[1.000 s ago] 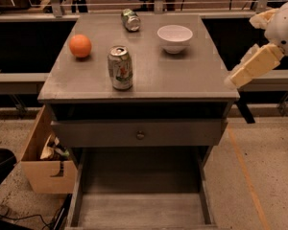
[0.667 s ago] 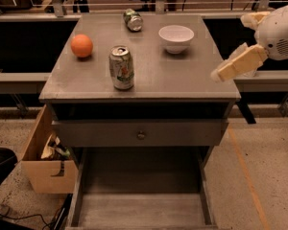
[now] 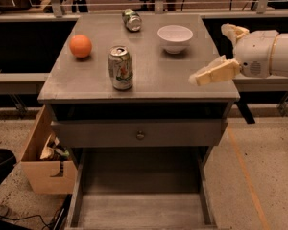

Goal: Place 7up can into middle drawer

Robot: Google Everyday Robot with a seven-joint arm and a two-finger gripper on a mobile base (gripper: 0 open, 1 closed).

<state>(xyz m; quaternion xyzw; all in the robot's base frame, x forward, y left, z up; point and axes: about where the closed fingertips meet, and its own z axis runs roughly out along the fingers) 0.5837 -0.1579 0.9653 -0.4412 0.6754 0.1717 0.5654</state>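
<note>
the 7up can (image 3: 120,67), a shiny silver cylinder with a green label, stands upright near the front edge of the smooth grey tabletop (image 3: 163,78), with bare surface around it. the shallow, flat-floored middle drawer (image 3: 141,210) stands open below. the gripper (image 3: 210,54) hovers at the right edge, its 2 cream fingers spread.

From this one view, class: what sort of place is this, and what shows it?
Probably a robot test lab: a lone grey cabinet on speckled floor, a cardboard box beside it, metal railing behind. The open gripper hovers at the cabinet's right edge, apart from the 7up can.
</note>
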